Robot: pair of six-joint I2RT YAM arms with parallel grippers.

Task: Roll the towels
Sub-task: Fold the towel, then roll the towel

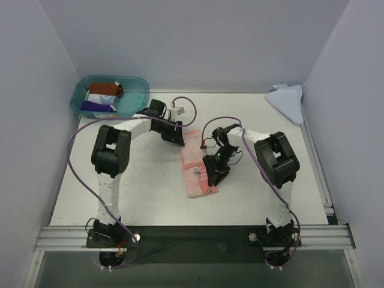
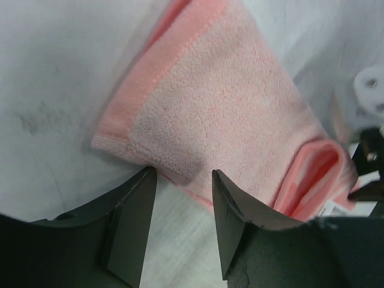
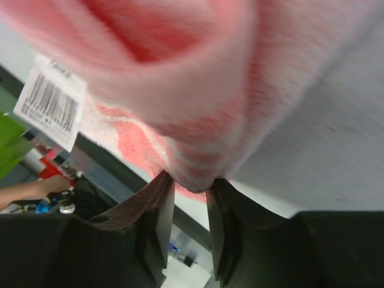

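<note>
Because the pink towel [image 1: 197,171], lying mid-frame in the top view, is judged light, limp and unslippery, its hems are favoured as holds: a fold is pinched by the right gripper [image 3: 191,180], while the upper hem is met by the open-fingered left gripper [image 2: 184,174].

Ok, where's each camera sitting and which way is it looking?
Top external: above and behind the arms, facing down at the table; both arms show.
Left wrist: on the left arm, looking past the left fingers at a corner of the pink towel.
Right wrist: on the right arm, looking along the right fingers, which pinch a fold of that towel.
Shared: the pink towel, in all three.
</note>
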